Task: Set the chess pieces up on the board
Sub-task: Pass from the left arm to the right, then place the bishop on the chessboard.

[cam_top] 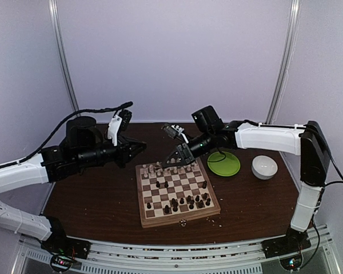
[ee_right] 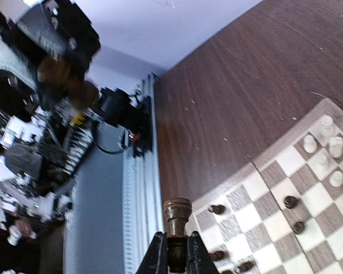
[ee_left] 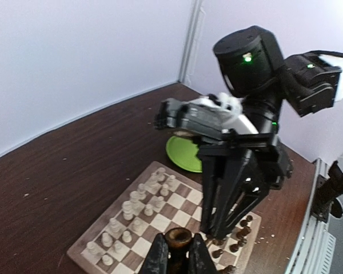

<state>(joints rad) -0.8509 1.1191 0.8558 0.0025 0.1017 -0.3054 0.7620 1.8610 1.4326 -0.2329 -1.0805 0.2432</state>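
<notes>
right gripper [ee_right: 176, 244] is clenched on a dark piece [ee_right: 177, 212], held tilted well above the board [cam_top: 151, 220]. lower it straight onto a free square among the other dark pieces [cam_top: 190, 201]; release only once it is seated. left gripper [ee_left: 178, 246], off the board's far-left corner, grasps a second dark piece [ee_left: 178, 235].

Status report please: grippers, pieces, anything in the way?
Left gripper shut on dark piece. Right gripper shut on second dark piece. Board partly set. Right arm hangs over board.
</notes>
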